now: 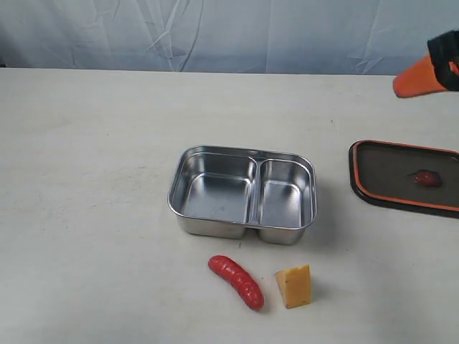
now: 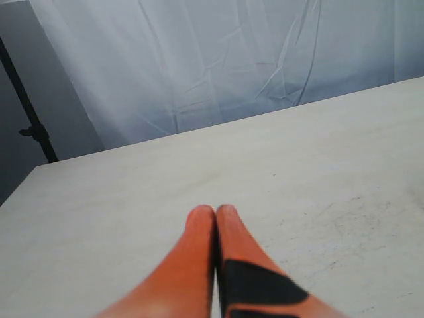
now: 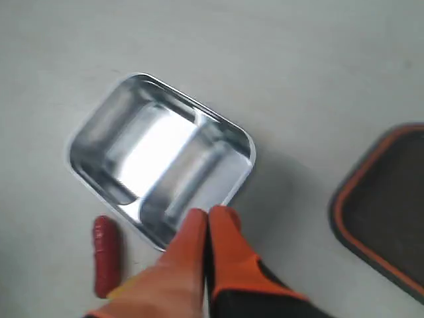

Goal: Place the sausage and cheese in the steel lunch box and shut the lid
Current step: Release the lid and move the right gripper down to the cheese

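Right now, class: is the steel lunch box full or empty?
Empty. Both compartments of the steel lunch box show bare metal; the sausage and cheese lie outside.

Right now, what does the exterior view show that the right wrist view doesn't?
Only the exterior view: the cheese in plain sight, the round valve on the lid, the curtain behind. Both: the right gripper with its fingers pressed together, the empty lunch box, the sausage, the lid, the table.
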Tool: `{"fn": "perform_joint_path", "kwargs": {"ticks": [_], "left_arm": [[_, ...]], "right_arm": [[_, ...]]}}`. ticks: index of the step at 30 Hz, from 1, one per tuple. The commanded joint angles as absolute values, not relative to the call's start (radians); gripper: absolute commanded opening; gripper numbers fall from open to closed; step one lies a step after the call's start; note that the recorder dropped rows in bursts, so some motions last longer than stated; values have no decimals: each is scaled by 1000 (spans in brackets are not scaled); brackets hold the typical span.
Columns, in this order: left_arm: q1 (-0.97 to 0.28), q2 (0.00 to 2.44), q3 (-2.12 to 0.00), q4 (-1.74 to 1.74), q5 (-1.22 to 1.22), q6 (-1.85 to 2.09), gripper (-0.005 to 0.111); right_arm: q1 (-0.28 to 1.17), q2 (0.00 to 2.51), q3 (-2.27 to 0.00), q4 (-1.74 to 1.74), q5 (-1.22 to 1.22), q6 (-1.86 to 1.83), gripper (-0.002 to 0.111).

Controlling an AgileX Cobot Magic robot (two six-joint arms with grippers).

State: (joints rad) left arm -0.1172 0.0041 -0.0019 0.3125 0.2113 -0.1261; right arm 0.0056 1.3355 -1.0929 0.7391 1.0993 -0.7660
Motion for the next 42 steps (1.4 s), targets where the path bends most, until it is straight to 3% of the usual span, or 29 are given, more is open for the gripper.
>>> {"fn": "perform_joint_path", "kwargs": {"ticks": [1,11,19,27,33,38,42], "left_arm": [[-113,0,0,318,200,-128,0],[-113,0,0,318,200,-128,0],[-113,0,0,318,200,-128,0],[-113,0,0,318,200,-128,0],[-113,0,0,318,200,-128,0],[-113,0,0,318,200,-128,0],[-113,0,0,318,200,-128,0]], "right_arm": [[1,1380,-982,504,835,-523,-1],[77,1834,-943,392,478,-435,-1],[91,1934,-943,371,525,-425,-1],[93,1892,-943,367,651,-350,-1],[120,1722,-943,383,665,-333,-1],[214,1573,-943,397,741,-322,-1],[368,1493,-943,397,779,-322,-1]]}}
